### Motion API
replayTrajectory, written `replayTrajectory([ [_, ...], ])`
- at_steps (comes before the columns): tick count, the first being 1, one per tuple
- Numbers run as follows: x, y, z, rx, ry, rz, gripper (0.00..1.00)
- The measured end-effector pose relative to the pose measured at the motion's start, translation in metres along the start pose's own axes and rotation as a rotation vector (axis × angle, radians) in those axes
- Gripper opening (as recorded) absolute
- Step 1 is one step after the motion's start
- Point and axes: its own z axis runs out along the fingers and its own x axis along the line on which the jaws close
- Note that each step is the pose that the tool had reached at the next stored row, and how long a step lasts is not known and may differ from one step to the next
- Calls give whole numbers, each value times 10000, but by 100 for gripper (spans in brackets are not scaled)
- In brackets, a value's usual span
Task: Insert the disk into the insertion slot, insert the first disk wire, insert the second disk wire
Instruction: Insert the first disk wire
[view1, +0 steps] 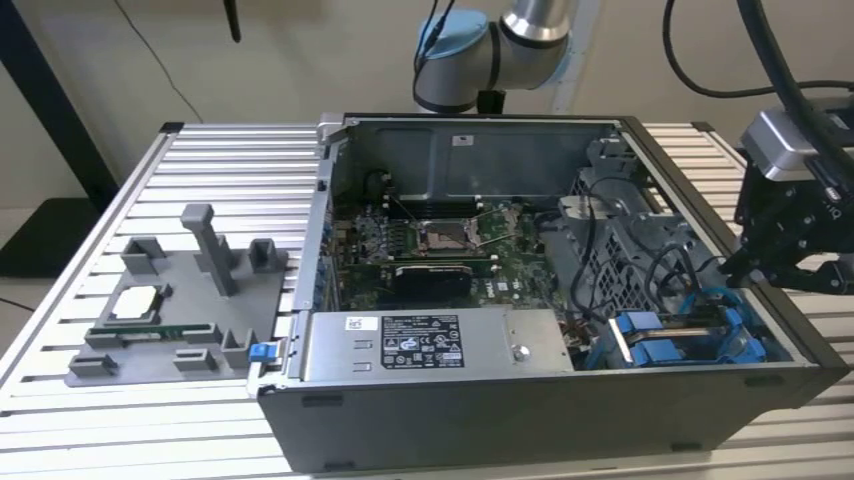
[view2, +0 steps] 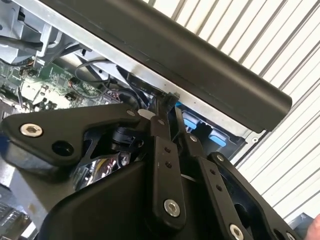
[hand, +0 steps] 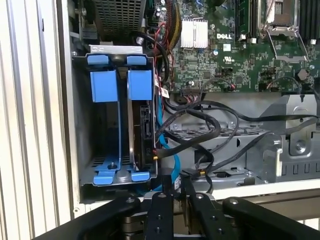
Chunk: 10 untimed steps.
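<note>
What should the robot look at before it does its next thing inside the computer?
1. Disk in the insertion slot: it stands edge-on behind the blue tabs; ok.
2. Wires plugged into the disk: cannot tell.
3. Black cables beside the slot: they loop close to the disk's edge; not ok.
4. Gripper near the slot: it hangs by the case wall next to the slot; ok.
5. Anything held in the gripper: cannot tell.
</note>
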Motion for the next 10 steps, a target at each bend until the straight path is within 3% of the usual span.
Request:
replayTrajectory([
  [4, -9, 34, -61, 0, -9, -1, 100],
  [5, -11, 47, -75, 2, -10, -1, 0],
  [10, -19, 132, -140, 28, -16, -6, 0],
])
